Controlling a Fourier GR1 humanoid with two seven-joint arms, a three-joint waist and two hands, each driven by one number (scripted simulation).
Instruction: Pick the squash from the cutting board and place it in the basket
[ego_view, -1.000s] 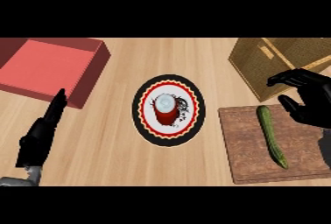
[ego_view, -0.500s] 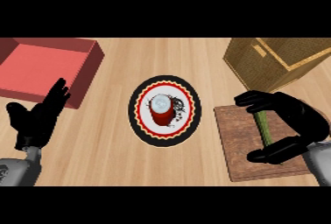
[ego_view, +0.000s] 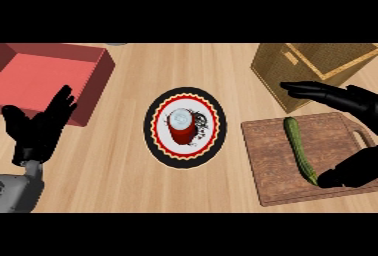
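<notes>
**Head view, grasp stage.** The squash (ego_view: 298, 147), long and green, lies lengthwise on the cutting board (ego_view: 267, 162) near the right edge of the counter (ego_view: 118, 170), not yet lifted. The right hand (ego_view: 336, 96) straddles it, fingers spread apart beyond its far end and thumb just beside its near end; contact cannot be told. The basket (ego_view: 277, 75) stands at the far right corner, just beyond the board. The left hand (ego_view: 40, 127) rests open near the left edge. A sound grasp would likely close across the squash's middle, so that it lifts level and clears the basket's rim.
</notes>
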